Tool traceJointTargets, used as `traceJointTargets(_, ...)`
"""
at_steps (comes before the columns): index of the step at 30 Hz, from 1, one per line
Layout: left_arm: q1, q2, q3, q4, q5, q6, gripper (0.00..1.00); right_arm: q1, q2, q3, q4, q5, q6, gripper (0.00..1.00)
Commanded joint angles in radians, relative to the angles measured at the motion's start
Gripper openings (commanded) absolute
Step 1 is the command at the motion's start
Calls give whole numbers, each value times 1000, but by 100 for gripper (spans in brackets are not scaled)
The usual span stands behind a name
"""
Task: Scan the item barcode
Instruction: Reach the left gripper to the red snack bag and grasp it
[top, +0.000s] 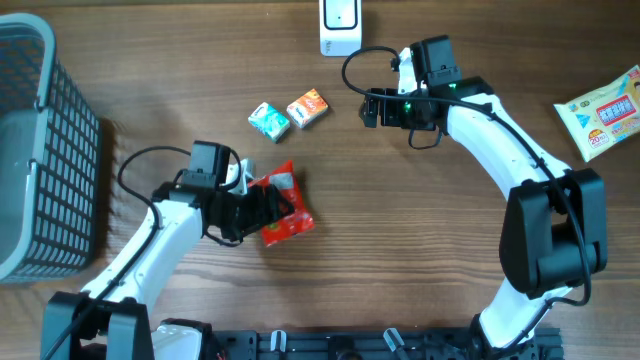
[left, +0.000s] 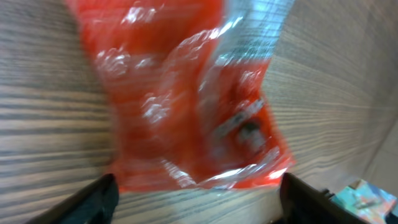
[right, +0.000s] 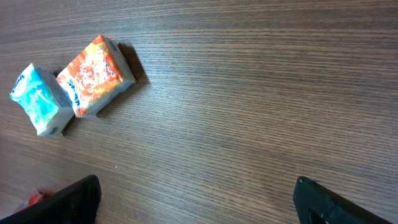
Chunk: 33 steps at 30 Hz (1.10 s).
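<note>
Grey basket (top: 40, 150) far left; teal packet (top: 268, 121) beside orange packet (top: 308, 108); wipes pack (top: 605, 112) far right.

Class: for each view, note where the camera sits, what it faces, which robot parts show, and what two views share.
Overhead: above the table, facing down; left arm and right arm show.
Left wrist: on the left arm, facing the red packet; left gripper fingertips show.
Right wrist: on the right arm, facing the teal packet and orange packet; right gripper fingertips show.
Shared: overhead and right wrist both show those packets.
</note>
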Motion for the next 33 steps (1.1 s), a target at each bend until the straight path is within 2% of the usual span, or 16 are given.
traceJointTargets(1,3,-8,-60,42,51,-2,72,4,-8,3,2,10,6,100)
traceJointTargets(6,3,-8,-101,69,-45,-21,74,4,-8,3,2,10,6,100)
traceJointTargets(11,3,-7,-101,170,-53,-83,77,4,-8,3,2,10,7,100)
traceJointTargets(13,3,-7,-101,183,-47,-91,72,4,-8,3,2,10,6,100)
traceJointTargets(17,3,-7,-101,211,-45,-94,70,4,-8,3,2,10,6,100)
traceJointTargets(19,3,-7,-101,242,-45,-94,75,4,-8,3,2,10,6,100)
traceJointTargets(21,3,-7,-102,293,-46,-93,100,4,-8,3,2,10,7,100)
traceJointTargets(24,3,-6,-101,338,-46,-101,100,4,-8,3,2,10,6,100)
traceJointTargets(29,3,53,-102,370,-45,-168,86,4,-8,3,2,10,6,100)
traceJointTargets(31,3,94,-102,391,-26,-168,72,4,-8,3,2,10,6,100)
traceJointTargets(33,3,118,-101,402,-12,-168,54,4,-8,3,2,10,6,100)
